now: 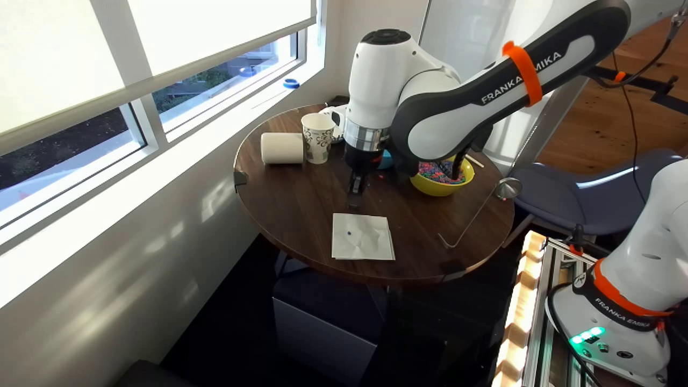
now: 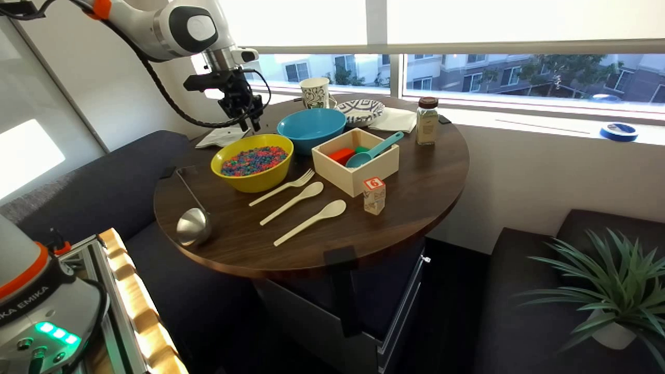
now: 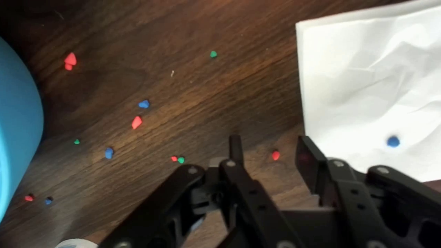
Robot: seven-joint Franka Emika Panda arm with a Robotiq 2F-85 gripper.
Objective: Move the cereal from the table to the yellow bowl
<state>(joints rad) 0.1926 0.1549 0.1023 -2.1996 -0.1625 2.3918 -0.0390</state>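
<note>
The cereal is several tiny red, blue and green pieces scattered on the dark wooden table. In the wrist view, a red cereal piece (image 3: 276,155) lies on the table in the gap between my fingertips. A blue piece (image 3: 393,141) lies on the white napkin (image 3: 344,89). My gripper (image 3: 272,153) is open and empty, pointing down just above the table beside the napkin; it shows in both exterior views (image 1: 355,200) (image 2: 250,125). The yellow bowl (image 1: 438,188), full of multicoloured bits, also shows in an exterior view (image 2: 257,182). It is out of the wrist view.
A blue bowl (image 2: 311,130) stands beside the yellow bowl; its side shows in the wrist view (image 3: 20,103). A wooden box (image 2: 358,174), a ladle (image 2: 193,227), plastic cutlery (image 2: 310,221), a stacked block (image 2: 374,196), a jar (image 2: 427,122) and paper cups (image 1: 317,137) stand around.
</note>
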